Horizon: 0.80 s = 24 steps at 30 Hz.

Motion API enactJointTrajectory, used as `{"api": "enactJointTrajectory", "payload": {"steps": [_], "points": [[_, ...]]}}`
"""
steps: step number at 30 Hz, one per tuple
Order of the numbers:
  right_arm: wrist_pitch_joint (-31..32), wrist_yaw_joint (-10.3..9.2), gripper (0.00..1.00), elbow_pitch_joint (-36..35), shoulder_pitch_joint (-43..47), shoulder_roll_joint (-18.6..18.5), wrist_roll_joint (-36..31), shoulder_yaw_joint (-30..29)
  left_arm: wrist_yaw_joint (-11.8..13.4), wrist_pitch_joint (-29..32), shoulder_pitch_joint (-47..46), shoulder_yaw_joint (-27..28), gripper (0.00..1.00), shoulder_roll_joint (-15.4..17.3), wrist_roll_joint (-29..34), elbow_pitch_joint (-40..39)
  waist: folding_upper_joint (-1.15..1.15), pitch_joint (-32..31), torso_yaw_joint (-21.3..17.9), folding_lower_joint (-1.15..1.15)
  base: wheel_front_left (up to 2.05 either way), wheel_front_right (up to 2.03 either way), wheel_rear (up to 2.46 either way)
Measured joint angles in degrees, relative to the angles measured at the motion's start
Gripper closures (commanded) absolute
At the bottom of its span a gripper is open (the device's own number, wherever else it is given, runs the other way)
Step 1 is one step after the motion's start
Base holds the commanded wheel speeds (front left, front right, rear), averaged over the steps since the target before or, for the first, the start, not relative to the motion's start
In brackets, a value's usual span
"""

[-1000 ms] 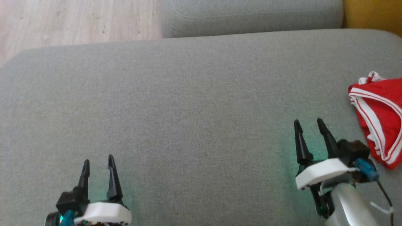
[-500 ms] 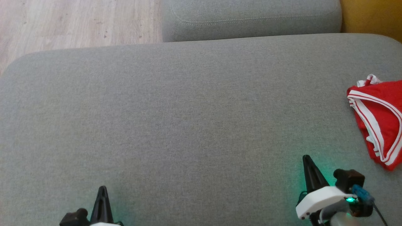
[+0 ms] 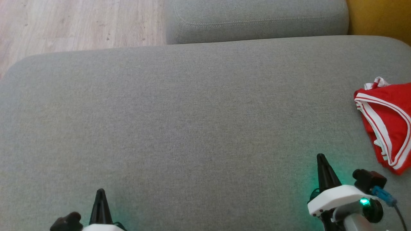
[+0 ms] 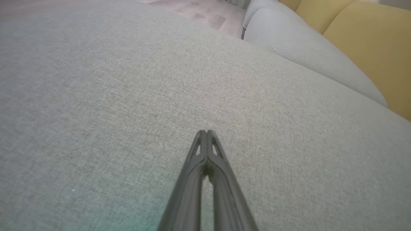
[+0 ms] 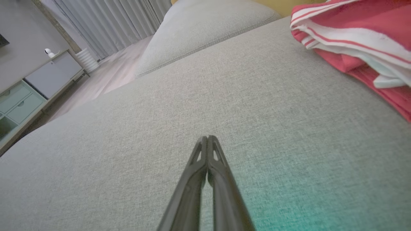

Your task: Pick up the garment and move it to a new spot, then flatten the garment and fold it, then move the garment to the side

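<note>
The red garment [image 3: 390,122] appears folded at the sofa cushion's [image 3: 192,128] right edge. The left end effector [image 3: 100,191] and right end effector [image 3: 320,157] are closed and empty. The task is likely finished.

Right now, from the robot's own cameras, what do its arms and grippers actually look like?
Both the left gripper and right gripper have long, dark fingers tapering to points, with slotted cut-outs near the tips. The right one sits on a white housing with a glowing green light, a black block and a blue connector trailing a dark cable, above a silvery forearm.
</note>
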Motion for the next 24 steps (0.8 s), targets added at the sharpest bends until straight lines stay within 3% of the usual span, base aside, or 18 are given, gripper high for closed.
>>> {"api": "enactJointTrajectory", "payload": {"steps": [24], "points": [[4.0, 0.00, 1.00, -3.7, 0.0, 0.0, 15.6, -2.4, -1.5, 3.9, -1.4, 1.7, 1.00, 0.0, -14.4, -2.4, 0.00, -0.6, -0.1, 0.00, 0.00, 0.00, 0.00]]}}
